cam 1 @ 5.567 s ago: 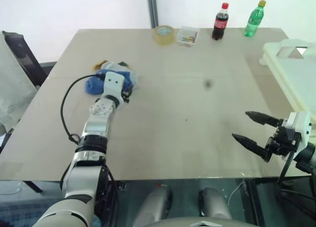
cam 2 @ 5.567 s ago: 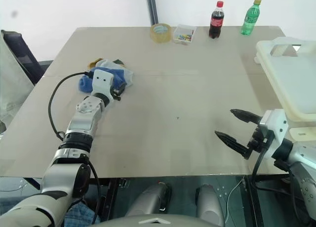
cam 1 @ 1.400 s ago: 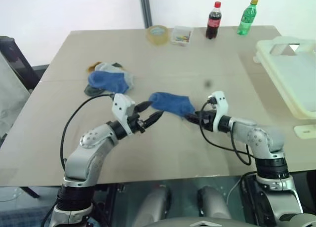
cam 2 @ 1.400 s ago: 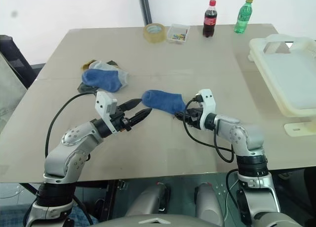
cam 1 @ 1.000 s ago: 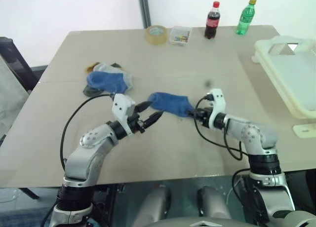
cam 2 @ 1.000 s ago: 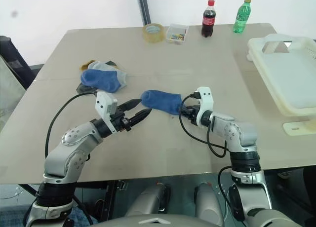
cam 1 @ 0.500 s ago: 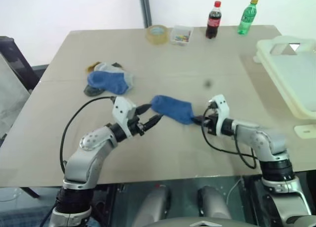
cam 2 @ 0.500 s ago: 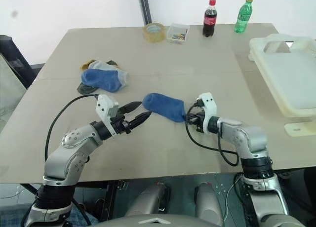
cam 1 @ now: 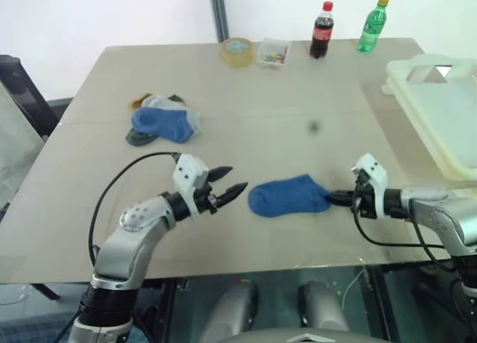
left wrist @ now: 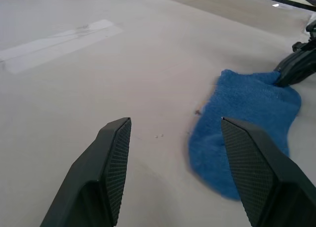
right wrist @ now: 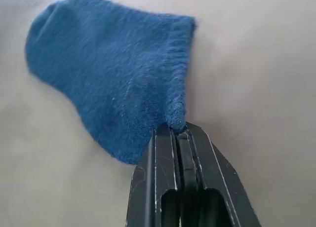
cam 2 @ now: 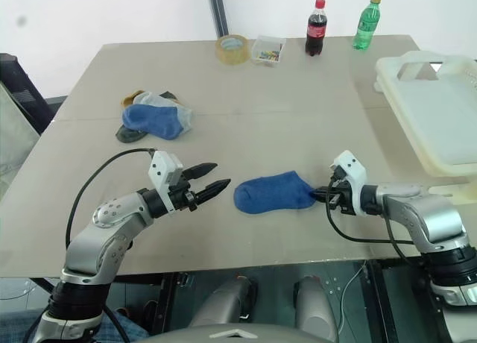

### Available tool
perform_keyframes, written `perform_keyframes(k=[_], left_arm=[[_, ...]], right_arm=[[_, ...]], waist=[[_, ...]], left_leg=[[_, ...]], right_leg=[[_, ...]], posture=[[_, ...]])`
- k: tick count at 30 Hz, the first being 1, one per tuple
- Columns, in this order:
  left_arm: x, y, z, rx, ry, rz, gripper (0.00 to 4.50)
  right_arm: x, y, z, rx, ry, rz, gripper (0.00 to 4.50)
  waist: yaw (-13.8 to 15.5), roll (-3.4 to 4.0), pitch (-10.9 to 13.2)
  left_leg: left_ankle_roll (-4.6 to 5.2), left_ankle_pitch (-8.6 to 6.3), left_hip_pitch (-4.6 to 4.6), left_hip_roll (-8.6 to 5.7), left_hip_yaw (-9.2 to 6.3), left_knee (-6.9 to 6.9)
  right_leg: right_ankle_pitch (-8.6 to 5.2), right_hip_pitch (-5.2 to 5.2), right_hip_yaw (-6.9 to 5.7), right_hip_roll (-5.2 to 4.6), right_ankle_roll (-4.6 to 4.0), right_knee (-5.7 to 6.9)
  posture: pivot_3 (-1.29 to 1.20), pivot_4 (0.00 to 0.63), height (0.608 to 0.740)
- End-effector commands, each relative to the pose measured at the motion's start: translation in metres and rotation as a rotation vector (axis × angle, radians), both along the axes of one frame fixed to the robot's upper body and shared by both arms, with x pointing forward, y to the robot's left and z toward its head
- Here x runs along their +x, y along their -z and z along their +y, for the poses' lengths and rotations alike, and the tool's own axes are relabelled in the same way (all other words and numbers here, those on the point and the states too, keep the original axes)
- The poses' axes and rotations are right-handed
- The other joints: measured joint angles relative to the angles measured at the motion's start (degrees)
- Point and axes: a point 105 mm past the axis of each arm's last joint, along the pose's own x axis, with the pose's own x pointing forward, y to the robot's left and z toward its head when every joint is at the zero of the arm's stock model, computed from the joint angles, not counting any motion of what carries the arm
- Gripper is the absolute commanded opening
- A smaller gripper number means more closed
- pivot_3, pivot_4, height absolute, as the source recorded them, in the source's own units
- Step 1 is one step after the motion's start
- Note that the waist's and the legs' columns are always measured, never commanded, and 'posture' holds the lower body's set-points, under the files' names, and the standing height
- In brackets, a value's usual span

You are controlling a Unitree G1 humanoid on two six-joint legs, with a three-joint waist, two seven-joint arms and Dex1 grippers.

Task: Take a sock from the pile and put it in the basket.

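One blue sock [cam 1: 287, 197] lies flat on the table near the front, between my two grippers. My right gripper [right wrist: 177, 131] is shut on the sock's cuff edge, and it sits to the sock's right [cam 1: 333, 197]. My left gripper [cam 1: 234, 179] stands open just left of the sock's toe and touches nothing; its fingers [left wrist: 112, 163] point past the sock [left wrist: 244, 126]. The pile [cam 1: 164, 121] of blue, grey and mustard socks lies at the table's left. The cream-white basket [cam 1: 436, 108] stands at the right edge, beyond my right arm.
A tape roll [cam 1: 238, 51], a small clear box [cam 1: 273, 54], a cola bottle [cam 1: 321, 31] and a green bottle [cam 1: 370, 26] line the far edge. A black cable [cam 1: 119, 183] loops beside my left arm. A small white piece [cam 2: 451, 194] lies by the basket.
My right gripper has dragged the blue sock to the right and nearer the front edge, away from the left gripper's fingers. The sock now lies flat. The left gripper has moved away from the pile and is open.
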Motion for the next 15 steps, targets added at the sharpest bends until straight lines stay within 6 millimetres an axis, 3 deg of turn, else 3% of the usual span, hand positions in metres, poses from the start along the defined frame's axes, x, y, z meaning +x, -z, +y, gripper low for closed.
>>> perform_keyframes(k=[1,7,11,15], left_arm=[[-0.002,-0.006,-0.005,-0.002,0.027,-0.031,3.1],[-0.004,-0.003,-0.001,0.01,0.02,-0.02,3.1],[0.0,-0.002,0.01,0.014,-0.039,-0.015,3.1],[0.027,-0.002,0.029,0.071,-0.188,-0.043,3.1]], right_arm=[[0.002,-0.005,0.001,0.001,-0.005,-0.036,0.06],[-0.007,-0.006,-0.002,-0.003,-0.017,-0.029,2.67],[-0.012,-0.023,-0.02,-0.019,0.006,-0.113,2.67],[-0.019,-0.049,-0.038,-0.035,0.018,-0.259,2.67]], waist=[[0.05,0.0,0.0],[0.09,-0.01,0.0],[0.71,-0.01,0.0],[1.74,-0.01,0.01]], left_leg=[[0.0,0.0,0.0,0.0,0.0,0.0],[0.0,0.0,0.02,0.0,-0.01,0.01],[0.01,-0.01,0.0,-0.01,-0.02,0.03],[0.01,-0.01,-0.01,-0.01,-0.04,0.02]], right_leg=[[0.0,0.0,0.0,0.0,0.0,0.0],[0.0,0.03,-0.01,-0.01,0.0,-0.01],[0.0,0.06,-0.04,-0.02,0.0,-0.04],[0.0,0.05,-0.09,-0.01,0.01,-0.09]], posture=[[0.0,0.15,0.74],[0.0,0.15,0.74],[0.0,0.15,0.74],[0.0,0.15,0.74]])
